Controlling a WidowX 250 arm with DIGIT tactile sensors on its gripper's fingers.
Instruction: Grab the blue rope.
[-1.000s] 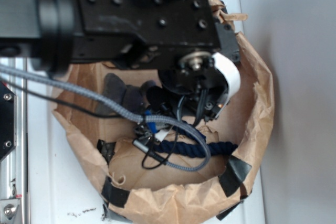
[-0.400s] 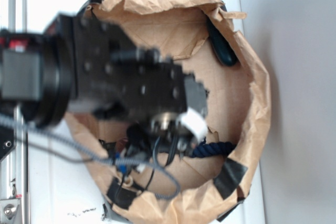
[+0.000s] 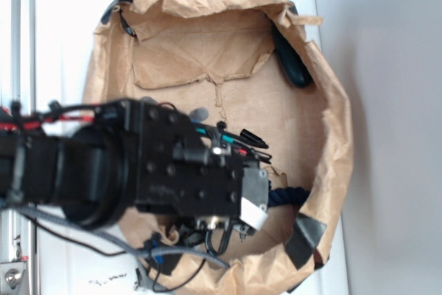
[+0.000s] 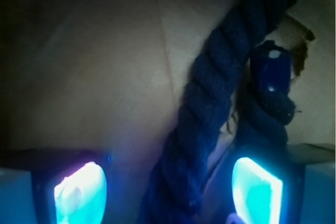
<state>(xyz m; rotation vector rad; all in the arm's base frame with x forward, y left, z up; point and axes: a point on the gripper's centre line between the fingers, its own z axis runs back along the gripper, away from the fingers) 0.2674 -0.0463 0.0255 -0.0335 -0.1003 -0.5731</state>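
The blue rope (image 4: 205, 114) is thick, dark navy and twisted. In the wrist view it runs from the top right down between my two glowing cyan fingertips (image 4: 79, 192). Its shiny blue end cap (image 4: 273, 69) lies just right of the strand. My gripper (image 4: 168, 195) is open, one jaw on each side of the rope, with gaps showing to both pads. In the exterior view only a short piece of the rope (image 3: 286, 195) sticks out right of the arm's black wrist block (image 3: 200, 177), which hides the fingers.
Everything sits in a crumpled brown paper bag (image 3: 331, 115) with raised walls on a white surface. A dark teal object (image 3: 291, 63) lies against the bag's upper right wall. Black tape patches (image 3: 304, 236) mark the lower rim. Cables hang below the arm.
The arm has moved down the picture toward the bag's lower left and now covers most of the rope and the grey plush toy. The upper bag floor is uncovered.
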